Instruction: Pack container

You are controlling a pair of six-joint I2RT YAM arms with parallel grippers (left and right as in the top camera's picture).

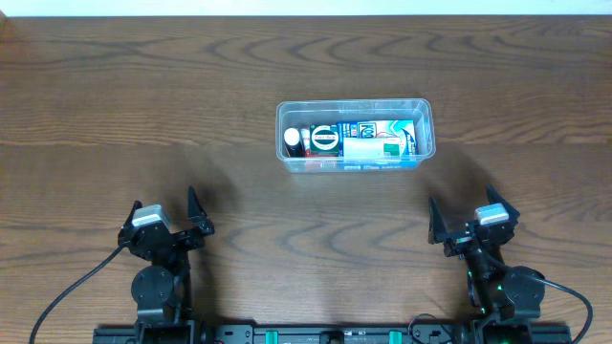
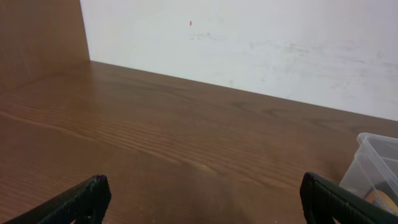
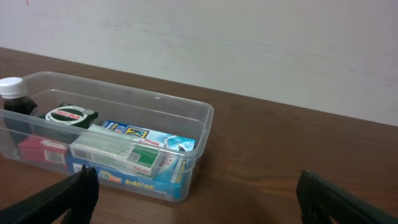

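Observation:
The clear plastic container (image 1: 426,115) stands on the table's middle, a little to the right. It holds a dark bottle with a white cap (image 1: 292,139), a dark green box with a round white label (image 1: 325,139), a white-and-green box (image 1: 371,145) and blue boxes. In the right wrist view the container (image 3: 202,124) is ahead and left, with the bottle (image 3: 12,93) at its far left. Only its corner (image 2: 373,155) shows in the left wrist view. My left gripper (image 1: 170,218) is open and empty near the front left. My right gripper (image 1: 464,218) is open and empty near the front right.
The brown wooden table (image 1: 143,115) spreads around the container. A pale wall (image 3: 249,43) lies beyond the far edge. Cables run from both arm bases at the front edge.

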